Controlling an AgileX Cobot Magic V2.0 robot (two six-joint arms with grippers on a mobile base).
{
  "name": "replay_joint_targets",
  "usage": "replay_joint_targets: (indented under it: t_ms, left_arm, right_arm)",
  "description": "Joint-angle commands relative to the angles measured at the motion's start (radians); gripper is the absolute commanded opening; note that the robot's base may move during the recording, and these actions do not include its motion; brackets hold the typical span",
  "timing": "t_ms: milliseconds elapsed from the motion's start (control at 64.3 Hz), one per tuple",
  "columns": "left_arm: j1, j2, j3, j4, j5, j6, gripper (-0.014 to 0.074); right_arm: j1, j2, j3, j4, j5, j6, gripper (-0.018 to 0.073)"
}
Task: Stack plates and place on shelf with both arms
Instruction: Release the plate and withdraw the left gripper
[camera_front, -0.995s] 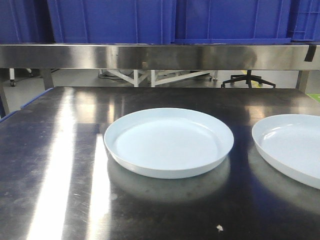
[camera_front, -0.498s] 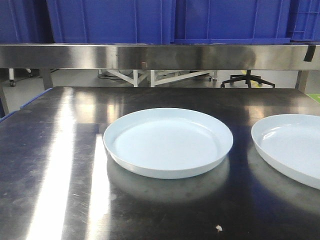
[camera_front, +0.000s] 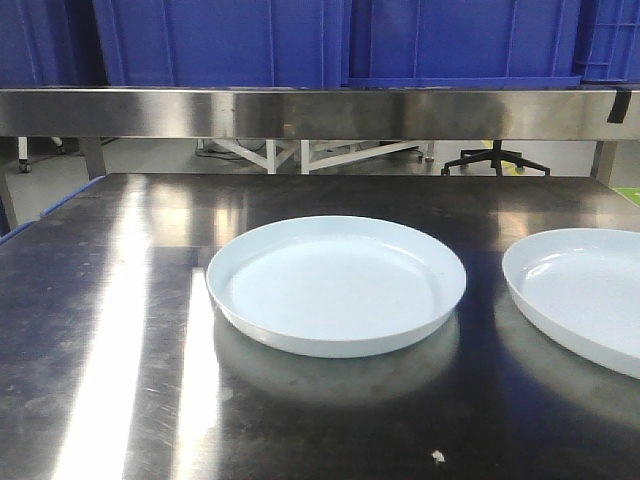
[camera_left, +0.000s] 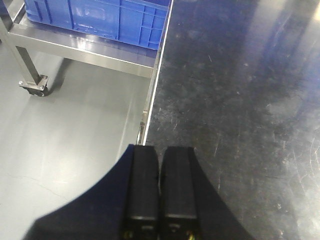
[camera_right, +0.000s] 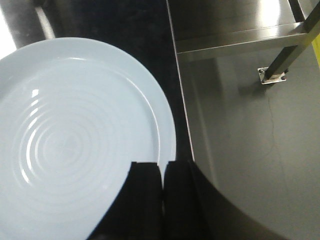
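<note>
Jaws closed, empty, left gripper (camera_left: 160, 150) and right gripper (camera_right: 163, 165), plates (camera_front: 336, 285) unmoved

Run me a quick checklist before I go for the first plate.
1. Both plates flat on the table, unstacked: ok; centre plate, right plate.
2. Plates empty: ok.
3. Right pincer open: not ok, shut, at the right plate's rim.
4. Left pincer open: not ok, shut, at the table's left edge, no plate in its view.
5. Room on the shelf: cannot tell; blue crates sit on it.
</note>
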Motion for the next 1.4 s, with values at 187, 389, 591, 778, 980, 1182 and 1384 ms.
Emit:
replay_joint_targets:
  t_ms: [187,389,591,778,980,1182,1384]
  left_arm:
    - [-0.007,-0.005,-0.028,-0.008,-0.075,0.003,0.0083]
    - [-0.007,-0.005,-0.028,-0.008,-0.075,0.003,0.0083]
    - [-0.007,-0.005,-0.028,-0.008,-0.075,0.003,0.0083]
    - [-0.007,-0.005,-0.028,-0.008,-0.075,0.003,0.0083]
    - [-0.007,-0.005,-0.028,-0.008,-0.075,0.003,0.0083]
    - [-0.007,-0.005,-0.028,-0.008,-0.075,0.003,0.0083]
    - [-0.007,-0.005,-0.028,-0.008,-0.075,0.003,0.0083]
  right_arm:
    - [-0.005,-0.005,-0.037,-0.014,-0.089,-0.002,0.0490]
    - [-0.005,-0.005,-0.037,-0.014,-0.088,-0.002,0.0490]
    - [-0.005,-0.005,-0.037,-0.014,-0.079,-0.002,0.0490]
    - [-0.005,0.056,-0.047,-0.053,-0.101,-0.002,0.0490]
    - [-0.005,0.217,-0.157,-0.082,-0.095,-0.002,0.0490]
    - [-0.005,0.371,-0.274,-0.085,-0.046,-0.002,0.0490]
    - [-0.040,0.451,-0.306,-0.086,-0.031,-0.002,0.0490]
